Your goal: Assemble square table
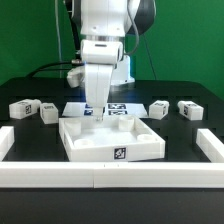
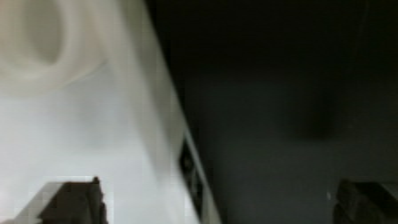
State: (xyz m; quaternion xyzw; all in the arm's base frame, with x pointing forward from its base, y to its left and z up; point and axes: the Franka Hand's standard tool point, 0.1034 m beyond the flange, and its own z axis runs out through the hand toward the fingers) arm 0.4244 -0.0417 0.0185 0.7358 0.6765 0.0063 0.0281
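1. The black worktop (image 1: pixel 40 135) carries everything and stretches across the whole scene.
2. The white arm (image 1: pixel 105 25) comes down from above in the middle, behind the parts.
3. Long white border rails (image 1: pixel 100 176) fence the work area along the near side and at both ends.
4. The table top (image 1: pixel 85 148), a white square tray with a raised rim, lies flat in the middle of the worktop, just inside the near rail. It has a black-and-white tag (image 1: pixel 120 153) on its front wall.
5. The marker board (image 1: pixel 122 108) lies flat just behind the table top, partly hidden by the arm.
6. The tool (image 1: pixel 97 111) hangs at the table top's far rim, toward the exterior view's left. Its jaws are spread wide and grasp nothing. In the wrist view the tool (image 2: pixel 217 205) shows dark fingers (image 2: pixel 71 200) far apart, with a blurred white edge running between them. I cannot tell whether they touch it.
7. Four legs (image 1: pixel 47 112), small white tagged blocks, lie loose on the worktop. Two are on the exterior view's left of the table top and two on its right, all apart from it.
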